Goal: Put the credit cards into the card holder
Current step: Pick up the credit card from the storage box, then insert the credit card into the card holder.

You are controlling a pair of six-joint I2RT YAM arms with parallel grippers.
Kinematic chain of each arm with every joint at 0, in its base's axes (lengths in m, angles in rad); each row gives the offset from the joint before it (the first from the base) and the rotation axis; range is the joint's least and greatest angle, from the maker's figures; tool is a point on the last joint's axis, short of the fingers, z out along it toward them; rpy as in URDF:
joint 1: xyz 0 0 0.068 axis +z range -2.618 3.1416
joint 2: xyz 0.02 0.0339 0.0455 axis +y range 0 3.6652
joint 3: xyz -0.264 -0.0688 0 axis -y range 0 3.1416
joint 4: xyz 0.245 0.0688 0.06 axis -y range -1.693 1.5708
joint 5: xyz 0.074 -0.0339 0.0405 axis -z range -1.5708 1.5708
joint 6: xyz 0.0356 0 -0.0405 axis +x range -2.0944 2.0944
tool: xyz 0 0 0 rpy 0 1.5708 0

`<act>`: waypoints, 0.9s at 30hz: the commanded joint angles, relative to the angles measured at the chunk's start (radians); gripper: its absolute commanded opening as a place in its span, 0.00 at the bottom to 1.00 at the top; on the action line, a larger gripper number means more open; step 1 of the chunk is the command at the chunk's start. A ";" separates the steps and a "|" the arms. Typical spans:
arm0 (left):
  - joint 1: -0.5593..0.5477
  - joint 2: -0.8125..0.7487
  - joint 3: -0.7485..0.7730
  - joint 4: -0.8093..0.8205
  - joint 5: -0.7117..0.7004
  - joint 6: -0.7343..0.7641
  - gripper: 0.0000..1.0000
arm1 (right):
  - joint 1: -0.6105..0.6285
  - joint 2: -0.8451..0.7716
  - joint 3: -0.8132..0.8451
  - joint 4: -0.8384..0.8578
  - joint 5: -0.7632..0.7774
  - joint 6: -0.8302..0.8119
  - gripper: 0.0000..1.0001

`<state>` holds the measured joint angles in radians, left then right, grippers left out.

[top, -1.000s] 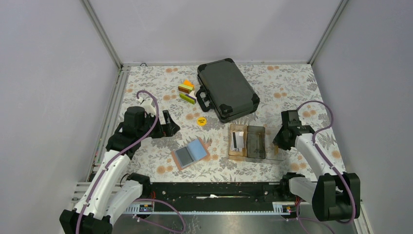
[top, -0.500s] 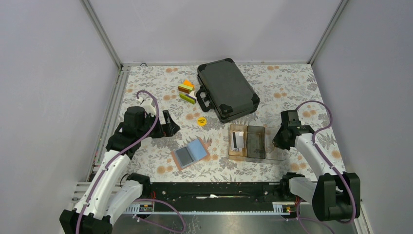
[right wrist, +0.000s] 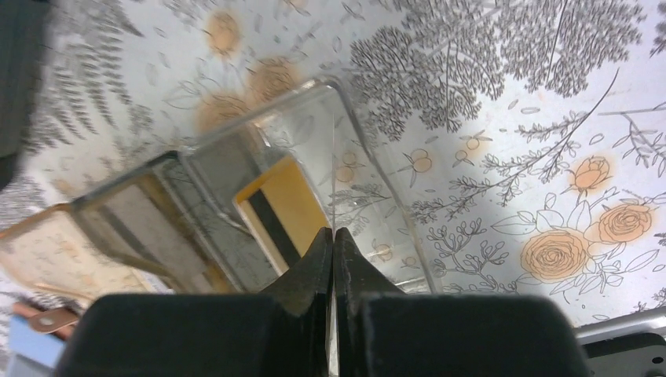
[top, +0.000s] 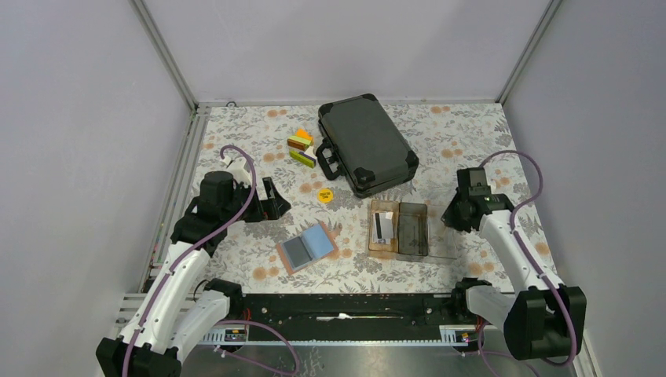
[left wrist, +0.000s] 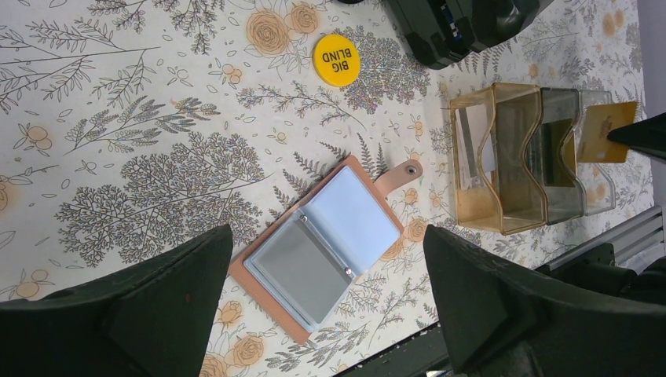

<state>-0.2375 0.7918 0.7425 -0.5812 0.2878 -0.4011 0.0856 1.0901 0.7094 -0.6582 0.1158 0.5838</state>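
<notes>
The salmon-pink card holder (top: pixel 307 247) lies open on the floral table, blue-grey pockets up, below my open left gripper (top: pixel 276 203); in the left wrist view the holder (left wrist: pixel 322 243) shows between the wide-apart fingers. My right gripper (top: pixel 448 219) hovers at the right end of the compartment tray (top: pixel 408 250). Its fingers are pressed together (right wrist: pixel 334 230) on the edge of the orange-yellow credit card (left wrist: pixel 601 132), which stands over the clear end compartment. A white-grey card (top: pixel 383 225) rests in the amber compartment.
A black hard case (top: pixel 366 155) lies at the back centre. Coloured blocks (top: pixel 301 147) sit left of it, and a round yellow disc (top: pixel 324 194) lies between the case and the holder. A black rail (top: pixel 338 310) runs along the near edge.
The right gripper's jaws have shut on the orange-yellow card and the arm has drawn slightly up and right, away from the tray. The left arm has not moved.
</notes>
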 commanded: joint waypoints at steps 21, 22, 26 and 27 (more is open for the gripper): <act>-0.009 -0.082 -0.347 0.188 -0.034 -0.367 0.93 | 0.582 0.136 0.244 0.479 -0.289 0.002 0.00; -0.010 -0.090 -0.369 0.194 -0.037 -0.382 0.93 | 0.614 0.164 0.234 0.531 -0.304 0.007 0.00; -0.011 -0.107 -0.432 0.202 -0.045 -0.410 0.90 | 0.721 0.273 0.190 0.740 -0.360 0.028 0.00; -0.011 -0.106 -0.444 0.209 -0.043 -0.415 0.87 | 0.738 0.299 0.178 0.782 -0.370 0.041 0.00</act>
<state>-0.2443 0.7055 0.3309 -0.4541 0.2726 -0.7559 0.7559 1.3262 0.9180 -0.1482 -0.1665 0.5858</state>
